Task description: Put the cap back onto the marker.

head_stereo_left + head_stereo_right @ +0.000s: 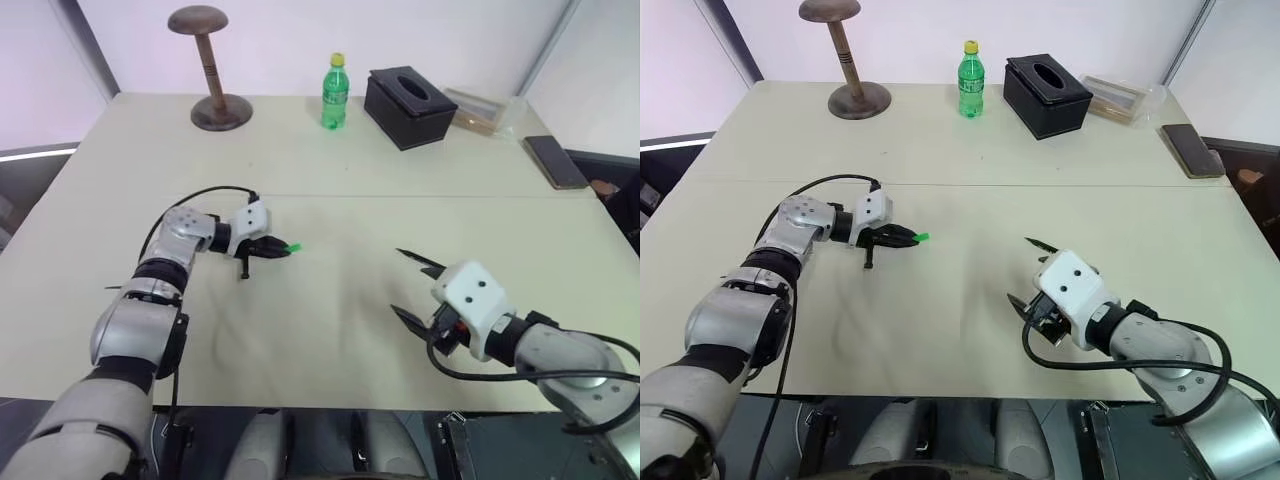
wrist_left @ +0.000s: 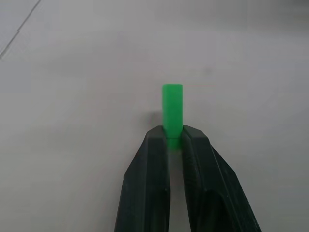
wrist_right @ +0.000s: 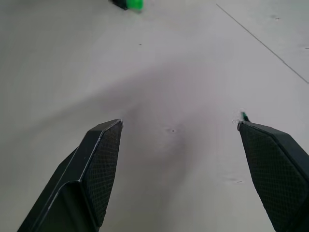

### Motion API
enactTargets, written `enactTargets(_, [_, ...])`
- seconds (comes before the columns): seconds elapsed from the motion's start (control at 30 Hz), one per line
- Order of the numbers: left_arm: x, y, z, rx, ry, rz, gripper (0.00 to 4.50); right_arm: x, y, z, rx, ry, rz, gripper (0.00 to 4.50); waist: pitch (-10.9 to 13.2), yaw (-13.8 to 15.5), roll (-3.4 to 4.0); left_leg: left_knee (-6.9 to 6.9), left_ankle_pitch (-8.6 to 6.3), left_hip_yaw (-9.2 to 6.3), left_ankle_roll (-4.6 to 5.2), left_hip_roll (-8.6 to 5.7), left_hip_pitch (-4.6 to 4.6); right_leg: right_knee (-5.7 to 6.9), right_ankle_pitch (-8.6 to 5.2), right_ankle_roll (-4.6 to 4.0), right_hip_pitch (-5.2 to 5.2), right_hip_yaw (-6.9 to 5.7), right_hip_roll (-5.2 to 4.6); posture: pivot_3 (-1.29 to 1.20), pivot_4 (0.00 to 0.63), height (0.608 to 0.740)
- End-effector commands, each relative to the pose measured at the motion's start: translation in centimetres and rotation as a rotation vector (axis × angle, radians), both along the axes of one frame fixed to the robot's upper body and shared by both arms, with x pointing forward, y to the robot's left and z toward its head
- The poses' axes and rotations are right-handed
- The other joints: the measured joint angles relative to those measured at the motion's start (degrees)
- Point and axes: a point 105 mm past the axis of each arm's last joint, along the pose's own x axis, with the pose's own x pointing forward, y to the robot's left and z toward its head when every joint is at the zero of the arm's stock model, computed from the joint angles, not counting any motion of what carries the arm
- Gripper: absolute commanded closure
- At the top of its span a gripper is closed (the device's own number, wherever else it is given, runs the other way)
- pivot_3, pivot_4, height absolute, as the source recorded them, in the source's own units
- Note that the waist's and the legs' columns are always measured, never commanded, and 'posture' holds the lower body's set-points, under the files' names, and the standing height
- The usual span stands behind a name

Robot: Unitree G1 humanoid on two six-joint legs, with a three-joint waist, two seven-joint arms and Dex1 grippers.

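Left wrist view, close up: left gripper [image 2: 174, 133] has its fingers [image 2: 149, 169] clamped on the green cap [image 2: 172, 106], 1 end poking past the tips over the surface [image 2: 72, 72]. Left eye view adds the right gripper [image 1: 403, 283], its 2 fingers wide apart, well away from the cap.

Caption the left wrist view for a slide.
Left gripper shut on the green cap, with the table beyond.

Green cap [image 2: 172, 108] smooth plastic, probably; table [image 1: 450, 200] matt; hat stand [image 1: 211, 75] wood
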Motion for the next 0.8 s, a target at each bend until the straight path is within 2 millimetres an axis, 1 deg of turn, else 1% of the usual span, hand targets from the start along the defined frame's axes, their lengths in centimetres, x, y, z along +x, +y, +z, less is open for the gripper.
enactTargets(0.03, [-0.4,-1.3,2.6,-0.005,-0.11,-0.131,4.31,0.5,-1.2,0.5,-0.017,-0.023,-0.004,0.58,0.0,0.0,0.0,0.0,0.0,0.0,0.0,0.0,0.01,0.0,0.0,0.0,0.0,0.0,0.0,0.0,0.15,0.74])
enactTargets(0.17, [-1.3,-2.5,3.9,0.022,-0.151,-0.255,4.31,1.9,-3.2,0.4,-0.01,-0.013,-0.013,0.58,0.0,-0.2,-0.01,0.0,0.0,0.02,0.0,0.02,0.02,0.0,0.0,0.0,0.0,0.01,0.03,0.0,0.15,0.74])
enactTargets(0.27, [-1.9,-2.7,4.4,0.051,-0.16,-0.31,4.31,3.3,-4.8,0.5,-0.001,-0.021,-0.026,0.58,0.0,-0.2,0.0,0.0,0.0,0.04,0.0,0.04,0.02,0.0,0.0,0.0,0.0,0.04,0.07,0.0,0.15,0.74])
enactTargets(0.4, [-2.5,-2.1,4.7,0.105,-0.164,-0.342,4.31,5.0,-5.8,0.5,0.032,-0.032,-0.011,0.58,0.0,-0.4,0.01,0.0,0.0,0.06,0.0,0.06,0.04,0.0,0.0,0.0,-0.01,0.09,0.16,0.0,0.15,0.74])
enactTargets(0.5, [-2.7,-1.2,5.0,0.149,-0.168,-0.333,4.31,6.3,-6.6,0.4,0.065,-0.033,-0.011,0.58,0.0,-0.5,0.01,0.0,0.0,0.08,0.0,0.1,0.04,0.01,0.0,-0.01,-0.04,0.12,0.2,0.0,0.15,0.74])
enactTargets(0.7, [-2.9,-0.2,6.1,0.186,-0.178,-0.29,4.31,7.7,-7.4,-1.0,0.088,-0.007,0.001,0.58,0.0,-0.2,0.03,0.0,0.0,0.07,0.0,0.14,0.03,0.01,0.0,-0.01,-0.04,0.13,0.19,0.0,0.15,0.74])
enactTargets(0.8, [-3.1,0.3,6.3,0.2,-0.177,-0.276,4.31,8.0,-7.4,-1.6,0.102,0.007,0.008,0.58,0.0,-0.2,0.04,0.0,0.0,0.08,0.0,0.13,0.02,0.0,0.0,-0.01,-0.04,0.14,0.17,0.0,0.15,0.74])
